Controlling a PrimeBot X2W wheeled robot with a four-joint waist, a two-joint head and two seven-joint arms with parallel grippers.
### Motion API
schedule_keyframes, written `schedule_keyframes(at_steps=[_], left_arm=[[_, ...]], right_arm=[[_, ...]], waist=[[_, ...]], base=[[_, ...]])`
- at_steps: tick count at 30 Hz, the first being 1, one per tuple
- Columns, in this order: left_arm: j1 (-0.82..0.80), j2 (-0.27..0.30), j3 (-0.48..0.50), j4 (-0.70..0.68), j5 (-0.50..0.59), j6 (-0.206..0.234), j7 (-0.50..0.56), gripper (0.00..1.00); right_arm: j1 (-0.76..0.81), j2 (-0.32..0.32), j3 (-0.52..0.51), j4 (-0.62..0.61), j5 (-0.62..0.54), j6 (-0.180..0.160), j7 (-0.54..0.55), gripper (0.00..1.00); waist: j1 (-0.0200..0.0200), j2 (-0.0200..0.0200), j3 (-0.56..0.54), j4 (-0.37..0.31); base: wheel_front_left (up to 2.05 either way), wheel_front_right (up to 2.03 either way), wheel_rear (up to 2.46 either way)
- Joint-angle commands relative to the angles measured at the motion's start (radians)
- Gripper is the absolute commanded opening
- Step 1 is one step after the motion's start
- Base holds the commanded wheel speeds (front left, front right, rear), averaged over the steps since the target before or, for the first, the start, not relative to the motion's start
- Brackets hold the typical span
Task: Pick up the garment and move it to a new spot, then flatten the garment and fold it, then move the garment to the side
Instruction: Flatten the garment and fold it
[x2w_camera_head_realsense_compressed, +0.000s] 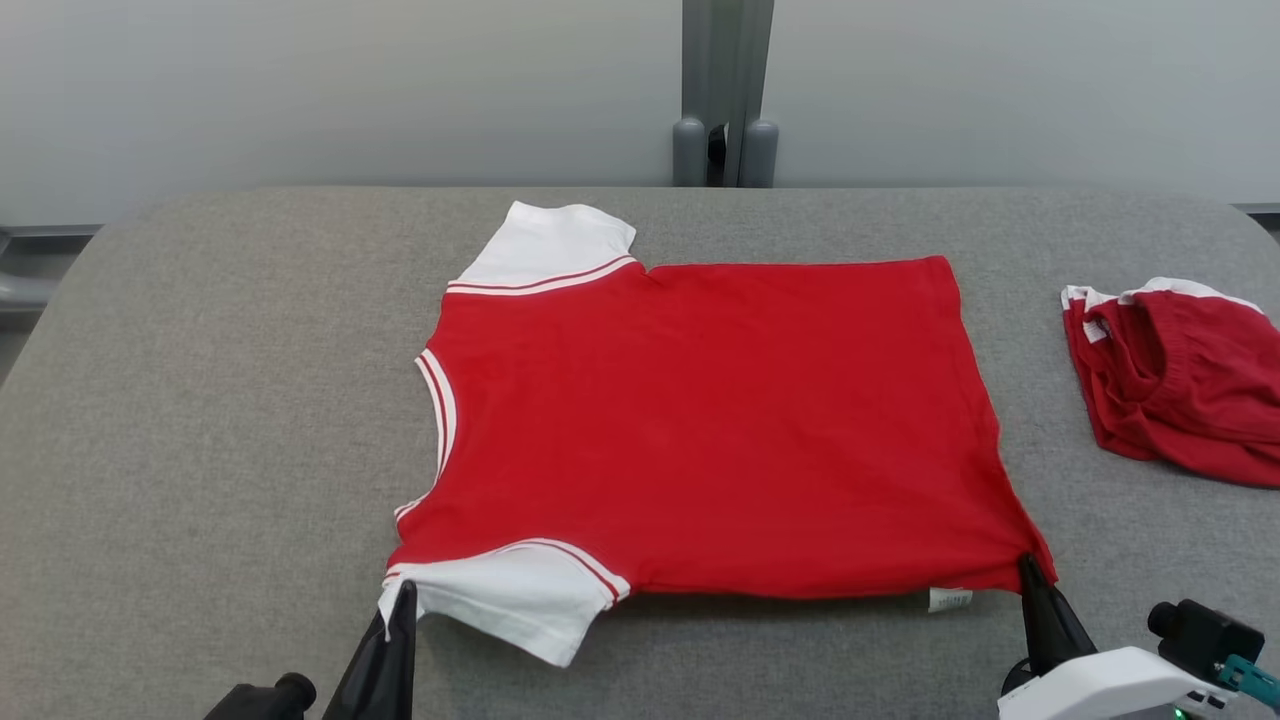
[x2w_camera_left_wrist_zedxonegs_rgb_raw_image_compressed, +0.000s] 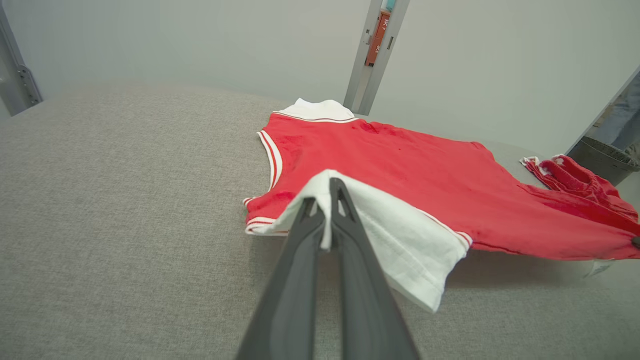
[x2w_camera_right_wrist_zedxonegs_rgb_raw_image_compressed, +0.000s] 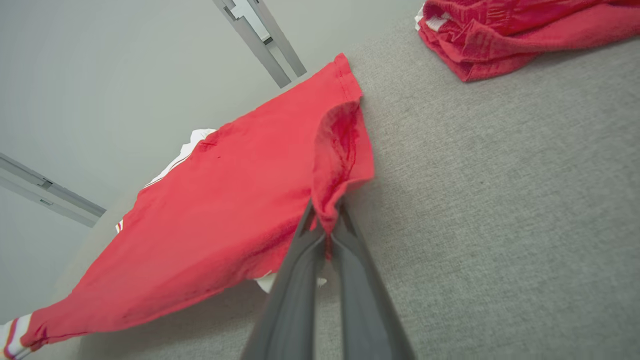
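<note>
1. The left gripper (x2w_camera_head_realsense_compressed: 404, 592) is clamped on the white sleeve (x2w_camera_head_realsense_compressed: 500, 600) of the garment (x2w_camera_head_realsense_compressed: 700, 420).
2. The garment lies spread on the grey surface (x2w_camera_head_realsense_compressed: 200, 450), ahead of and between both grippers.
3. The right gripper (x2w_camera_head_realsense_compressed: 1027, 566) is clamped on the garment's red hem corner. A crumpled red cloth (x2w_camera_head_realsense_compressed: 1180, 390) lies beyond it, to its right.

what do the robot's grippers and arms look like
The left gripper and right gripper each have two long, tapering dark grey fingers. Behind the right one sits a glossy white wrist housing with a black cylindrical camera and a teal fitting.

Grey fabric-covered table (x2w_camera_head_realsense_compressed: 200, 450) with spread red shirt (x2w_camera_head_realsense_compressed: 700, 430) and crumpled red garment (x2w_camera_head_realsense_compressed: 1180, 390).
</note>
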Motion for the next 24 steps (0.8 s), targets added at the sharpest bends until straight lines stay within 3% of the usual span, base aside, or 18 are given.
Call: schedule_keyframes(at_steps=[1, 14, 24], left_arm=[[-0.033, 0.000, -0.001, 0.009, 0.005, -0.004, -0.005, 0.00], [-0.263, 0.005, -0.014, 0.169, 0.024, -0.040, -0.024, 0.00], [-0.547, -0.013, -0.047, 0.458, 0.024, -0.081, -0.037, 0.00]], right_arm=[[-0.027, -0.004, -0.005, 0.014, -0.011, 0.000, -0.005, 0.00], [-0.202, -0.004, 0.002, 0.167, 0.030, 0.000, -0.028, 0.00], [-0.410, -0.004, -0.022, 0.355, -0.011, 0.000, -0.048, 0.00]], waist=[[0.0001, 0.0000, 0.015, 0.001], [0.0001, 0.0000, 0.077, 0.017], [0.0001, 0.0000, 0.146, 0.017]], base=[[0.00, 0.00, 0.00], [0.00, 0.00, 0.00], [0.00, 0.00, 0.00]])
